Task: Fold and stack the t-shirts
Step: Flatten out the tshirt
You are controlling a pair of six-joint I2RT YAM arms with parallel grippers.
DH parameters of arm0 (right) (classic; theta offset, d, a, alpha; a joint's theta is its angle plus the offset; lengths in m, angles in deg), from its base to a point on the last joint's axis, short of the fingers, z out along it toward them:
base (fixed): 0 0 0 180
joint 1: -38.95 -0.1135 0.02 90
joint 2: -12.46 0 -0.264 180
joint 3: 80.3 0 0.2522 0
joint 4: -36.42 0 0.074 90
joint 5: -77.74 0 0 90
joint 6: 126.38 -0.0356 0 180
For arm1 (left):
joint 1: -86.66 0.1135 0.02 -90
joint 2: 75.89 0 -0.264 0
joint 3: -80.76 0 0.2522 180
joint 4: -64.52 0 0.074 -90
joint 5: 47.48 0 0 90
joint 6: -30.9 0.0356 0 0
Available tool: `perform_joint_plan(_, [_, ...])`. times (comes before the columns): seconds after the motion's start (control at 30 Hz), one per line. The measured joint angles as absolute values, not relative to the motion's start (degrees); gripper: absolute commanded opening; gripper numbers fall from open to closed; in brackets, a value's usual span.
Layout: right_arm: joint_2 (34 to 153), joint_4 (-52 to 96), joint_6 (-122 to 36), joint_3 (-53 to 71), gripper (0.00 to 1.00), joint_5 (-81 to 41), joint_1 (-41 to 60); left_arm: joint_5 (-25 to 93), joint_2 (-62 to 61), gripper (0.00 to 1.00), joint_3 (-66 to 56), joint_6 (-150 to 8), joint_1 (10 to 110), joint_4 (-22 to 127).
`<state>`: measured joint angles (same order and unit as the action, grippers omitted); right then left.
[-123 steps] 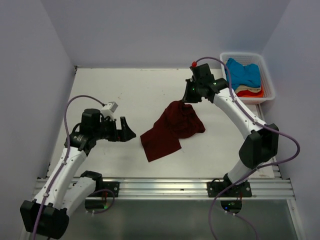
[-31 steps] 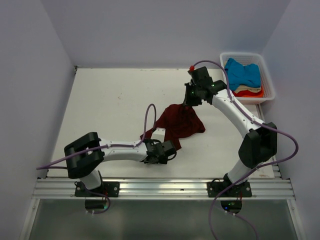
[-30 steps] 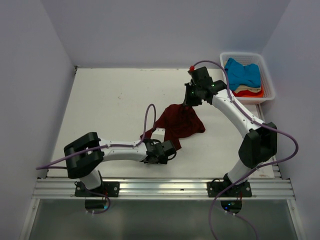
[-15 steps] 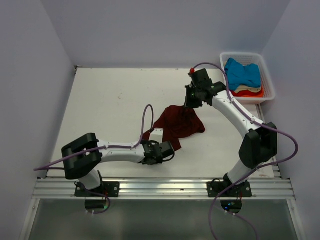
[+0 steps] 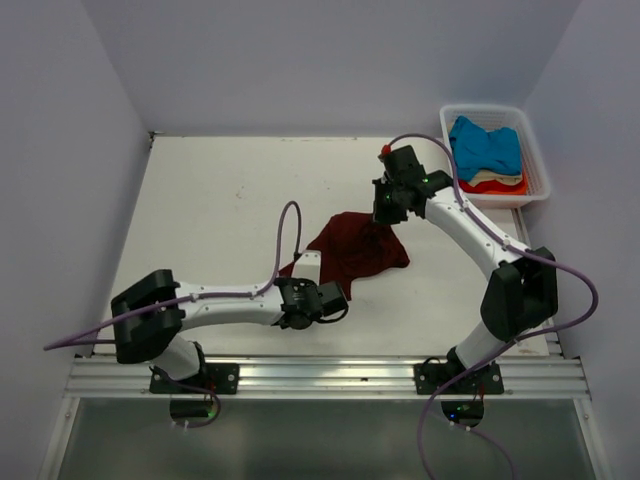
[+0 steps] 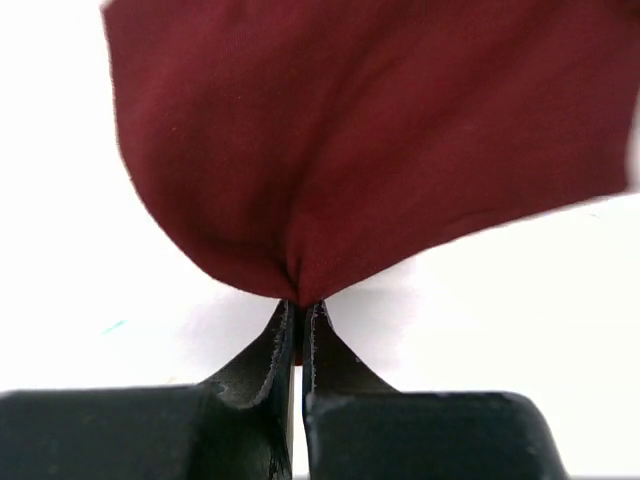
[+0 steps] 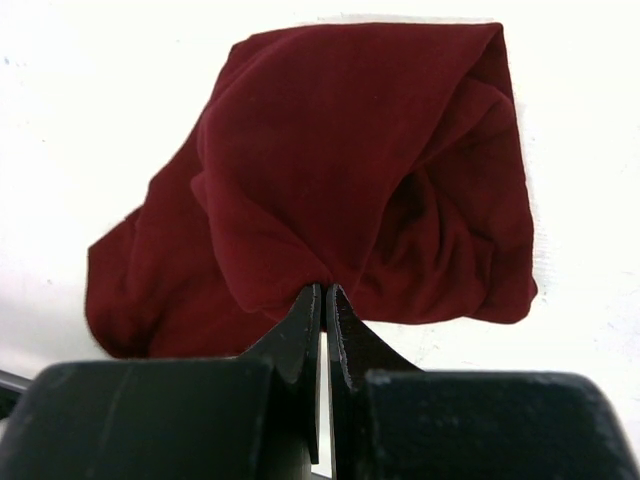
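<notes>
Since the earliest view the left arm [image 5: 230,297] has swung from the left of the table [image 5: 220,200] across to the near edge of the cloth, and the cloth lies much as before, its near-left part now hidden under that arm.

Finding 1: the left gripper [image 6: 300,312] is clenched on a small pinch of the near edge of the maroon t-shirt [image 6: 360,150]. The fabric fans out from that pinch.

Finding 2: the right gripper [image 7: 325,298] is clamped on a gathered fold at the garment's far right side, with creases radiating from the grip.

Finding 3: the maroon t-shirt lies crumpled right of the table's centre, between the two grippers.

Finding 4: the blue t-shirt [image 5: 485,143] sits on top of the cream t-shirt [image 5: 497,177] and orange-red t-shirt [image 5: 497,187] in the basket [image 5: 543,172] at the far right corner, untouched.

Assessment: the step in hand appears to be opening the first garment flat, and no fold has been made. The next move likely calls for drawing the two grips apart evenly, low over the table, so that the cloth spreads without slipping free.
</notes>
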<state>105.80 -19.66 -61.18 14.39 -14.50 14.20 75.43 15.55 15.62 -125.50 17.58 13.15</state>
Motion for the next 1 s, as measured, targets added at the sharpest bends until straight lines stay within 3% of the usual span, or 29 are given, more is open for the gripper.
perform_joint_plan(0.23, [105.69, -19.16, -61.2, 10.52, 0.0, -14.02, 14.2, 83.82, 1.8, 0.0, -4.22, -124.18, 16.01, -1.36])
perform_joint_plan(0.4, [105.54, -19.03, -61.2, 8.57, 0.0, -13.21, 14.2, 91.08, -1.56, 0.0, -16.94, -122.7, 16.03, -9.8])
perform_joint_plan(0.43, [105.34, -19.05, -61.2, 8.38, 0.03, -13.14, 14.2, 92.3, -1.54, 0.0, -18.34, -122.5, 16.03, -11.44])
perform_joint_plan(0.53, [103.81, -19.69, -61.24, 8.01, 0.43, -11.68, 14.18, 95.01, -0.86, 0.0, -21.6, -122.26, 16.16, -17.01])
perform_joint_plan(0.63, [101.17, -20.15, -61.68, 7.2, 0.58, -9.99, 14.14, 96.82, -0.71, 0.0, -24.27, -120.82, 16.6, -20.86])
perform_joint_plan(1.0, [87.26, -14.9, -65.02, -6.03, 0.65, -18.5, 11.75, 101.09, -0.89, 0.0, -37.53, -111.31, 21.16, -23.87])
